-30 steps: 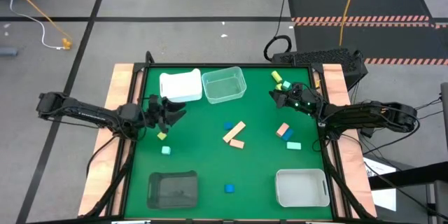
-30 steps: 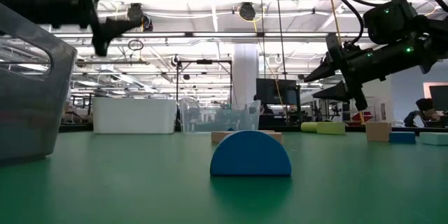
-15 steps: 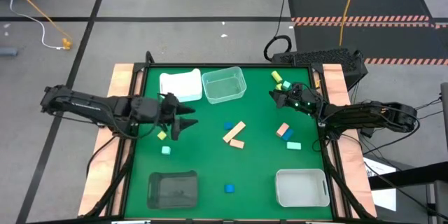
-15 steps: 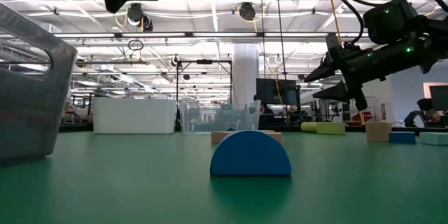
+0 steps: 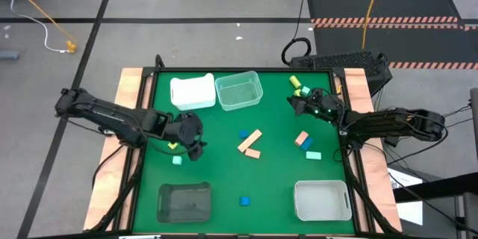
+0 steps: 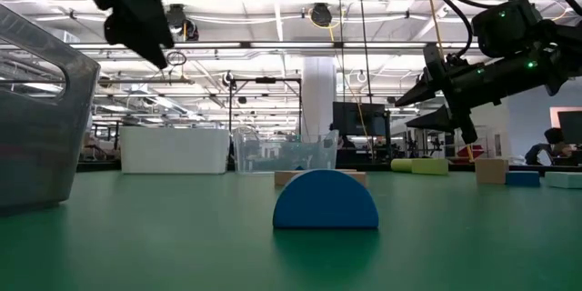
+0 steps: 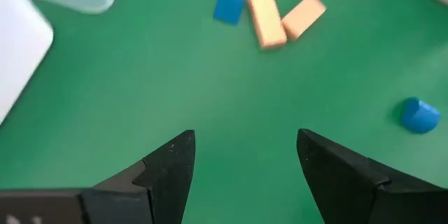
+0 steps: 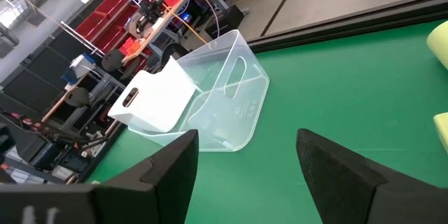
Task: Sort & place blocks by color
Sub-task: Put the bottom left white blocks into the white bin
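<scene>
Left hand [image 5: 196, 148] hovers over the green desk [image 5: 216, 164], fingers spread, nothing in them — a yellow-green block [image 5: 172, 145] and a mint block [image 5: 177, 160] lie just beside it. Right hand [image 5: 295, 105] waits released near the yellow-green blocks [image 5: 297, 84] at the far right corner.

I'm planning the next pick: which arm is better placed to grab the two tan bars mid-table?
Left, probably. The left gripper hangs open over the mat near the tan bars, which its wrist view shows just ahead. The right gripper, also open, sits toward the far right, near the yellow-green blocks.
</scene>
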### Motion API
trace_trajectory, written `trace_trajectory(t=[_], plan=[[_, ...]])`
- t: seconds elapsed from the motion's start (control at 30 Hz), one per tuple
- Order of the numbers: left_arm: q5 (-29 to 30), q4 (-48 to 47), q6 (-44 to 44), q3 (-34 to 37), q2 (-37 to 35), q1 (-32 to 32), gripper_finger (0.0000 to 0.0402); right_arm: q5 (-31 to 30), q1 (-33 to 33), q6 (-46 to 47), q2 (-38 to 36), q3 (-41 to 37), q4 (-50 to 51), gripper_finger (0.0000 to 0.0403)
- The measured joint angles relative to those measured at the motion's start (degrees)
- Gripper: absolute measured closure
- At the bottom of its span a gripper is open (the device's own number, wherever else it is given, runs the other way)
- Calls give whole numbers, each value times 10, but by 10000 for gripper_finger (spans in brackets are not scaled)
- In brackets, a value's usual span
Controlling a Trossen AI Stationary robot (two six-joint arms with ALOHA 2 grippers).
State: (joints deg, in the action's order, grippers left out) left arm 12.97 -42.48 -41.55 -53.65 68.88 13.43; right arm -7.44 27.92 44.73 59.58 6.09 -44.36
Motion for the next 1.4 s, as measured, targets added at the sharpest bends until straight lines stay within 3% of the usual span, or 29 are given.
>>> trace_trajectory(t=[0.47,0.63,1.1,1.4], plan=[[-42,-219,-289,0,1,101,151,0,0,0,0,0,0,170],[-44,-248,-367,8,19,136,150,0,0,0,0,0,0,170],[-89,-45,-461,177,24,132,150,0,0,0,0,0,0,170],[-101,47,-457,245,22,132,165,0,0,0,0,0,0,170]])
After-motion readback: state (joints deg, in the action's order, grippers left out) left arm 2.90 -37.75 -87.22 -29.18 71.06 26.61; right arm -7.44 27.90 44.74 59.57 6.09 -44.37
